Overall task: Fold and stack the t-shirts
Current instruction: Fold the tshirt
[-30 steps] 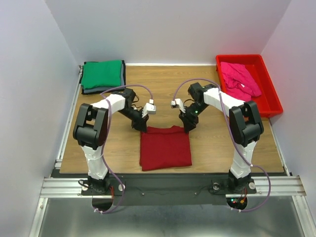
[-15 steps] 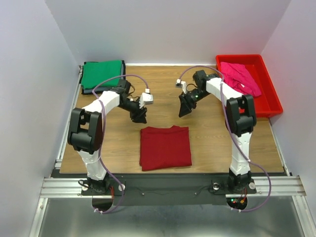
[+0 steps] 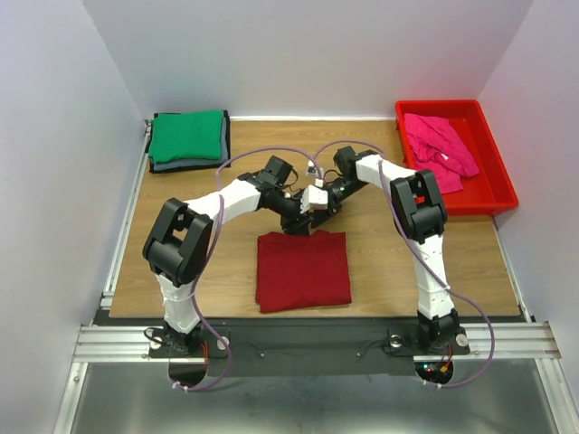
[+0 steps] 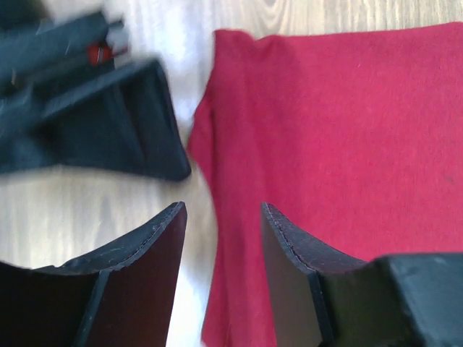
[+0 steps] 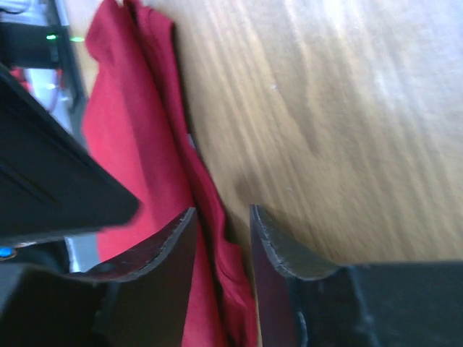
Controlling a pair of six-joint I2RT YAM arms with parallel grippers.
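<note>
A dark red t-shirt (image 3: 303, 269) lies folded into a rectangle on the wooden table (image 3: 389, 262), near the front middle. My left gripper (image 3: 297, 223) and right gripper (image 3: 318, 215) meet close together at the middle of its far edge. In the left wrist view, the left gripper (image 4: 221, 217) is open and straddles the edge of the dark red cloth (image 4: 340, 144). The right gripper (image 5: 221, 217) is also open, with the layered edge of the shirt (image 5: 123, 144) running between its fingers, unpinched. A folded green t-shirt (image 3: 187, 136) rests on a dark grey one (image 3: 163, 166) at the back left. The pink t-shirt (image 3: 439, 145) lies crumpled in the tray.
A rigid red tray (image 3: 493, 185) stands at the back right against the wall. White walls close in three sides. The right gripper's dark finger (image 4: 108, 123) crowds the left wrist view, and the left gripper's body (image 5: 43, 173) fills the left of the right wrist view.
A second ago the grippers were at the dark red shirt's far corners. They lifted away apart, the left opening, then swung inward and down to meet at the middle of its far edge.
</note>
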